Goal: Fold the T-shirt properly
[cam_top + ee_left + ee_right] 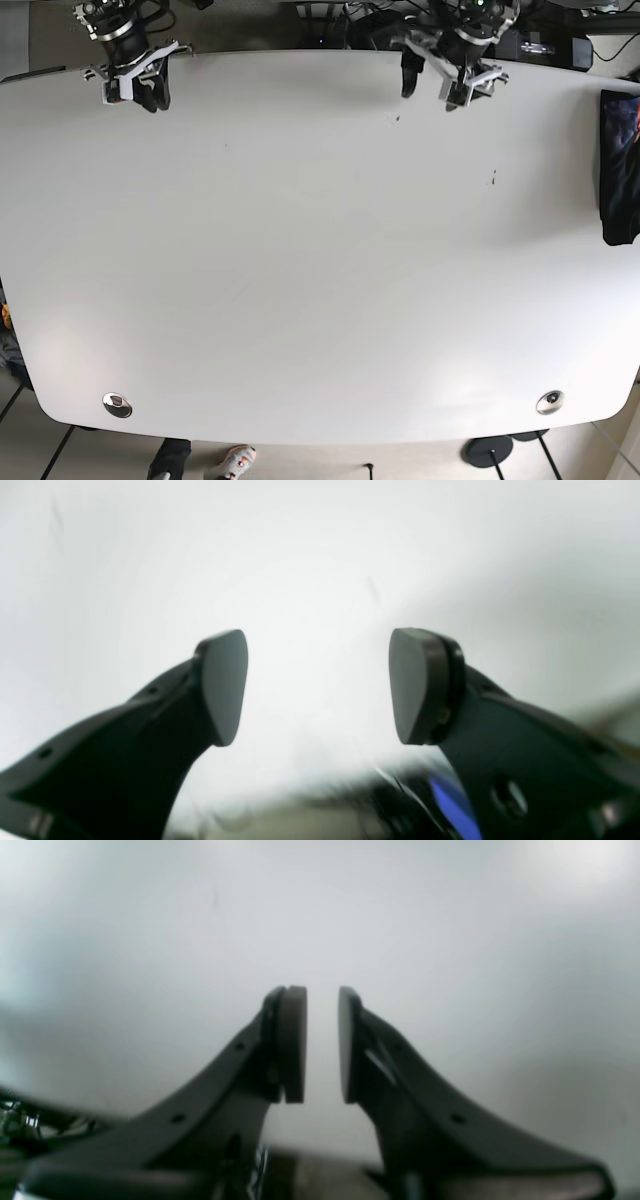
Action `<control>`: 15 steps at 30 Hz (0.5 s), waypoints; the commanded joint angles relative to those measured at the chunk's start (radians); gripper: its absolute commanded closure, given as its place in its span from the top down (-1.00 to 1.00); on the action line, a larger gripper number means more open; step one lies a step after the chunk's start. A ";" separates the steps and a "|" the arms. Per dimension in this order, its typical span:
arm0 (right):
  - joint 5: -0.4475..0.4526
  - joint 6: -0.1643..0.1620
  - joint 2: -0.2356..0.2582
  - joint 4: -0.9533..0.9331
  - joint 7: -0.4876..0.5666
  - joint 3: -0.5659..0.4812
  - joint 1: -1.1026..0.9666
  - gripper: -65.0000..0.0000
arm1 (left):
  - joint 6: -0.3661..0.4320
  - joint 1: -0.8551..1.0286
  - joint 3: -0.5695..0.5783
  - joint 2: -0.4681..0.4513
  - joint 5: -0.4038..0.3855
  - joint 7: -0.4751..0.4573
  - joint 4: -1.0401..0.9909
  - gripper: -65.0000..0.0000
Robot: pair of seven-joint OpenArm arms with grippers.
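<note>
The T-shirt [619, 165] is a dark garment with a coloured print. It lies bunched at the far right edge of the white table [320, 260], partly cut off by the frame. My left gripper [428, 92] hangs over the table's back edge, well to the left of the shirt. In the left wrist view it [318, 687] is wide open and empty. My right gripper [150, 100] is at the back left corner, far from the shirt. In the right wrist view it [322, 1042] holds nothing, its pads a narrow gap apart.
Two round metal fittings [117, 404] [549, 402] sit near the table's front corners. A small dark mark [492, 178] lies right of centre. A shoe [235, 462] and a round stand base [490, 452] show on the floor below the front edge.
</note>
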 commanded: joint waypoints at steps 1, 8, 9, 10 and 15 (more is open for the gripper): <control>0.029 0.002 0.004 0.050 0.028 0.007 -0.084 -0.69 | 0.003 0.110 -0.002 0.038 -0.010 -0.028 0.035 0.07; 0.025 0.002 0.004 0.067 0.073 -0.020 -0.345 -0.69 | 0.244 0.378 0.021 0.062 -0.010 -0.028 0.005 -0.15; 0.025 0.002 0.004 0.058 0.090 -0.031 -0.376 -0.69 | 0.255 0.389 0.023 0.062 -0.008 -0.028 -0.010 -0.15; 0.025 0.002 0.007 0.045 0.108 -0.039 -0.405 -0.69 | 0.257 0.394 0.025 0.062 -0.008 -0.028 -0.031 -0.15; 0.020 -0.004 0.027 -0.093 0.163 -0.120 -0.426 -0.69 | 0.258 0.357 0.026 0.027 -0.014 -0.029 -0.234 -0.15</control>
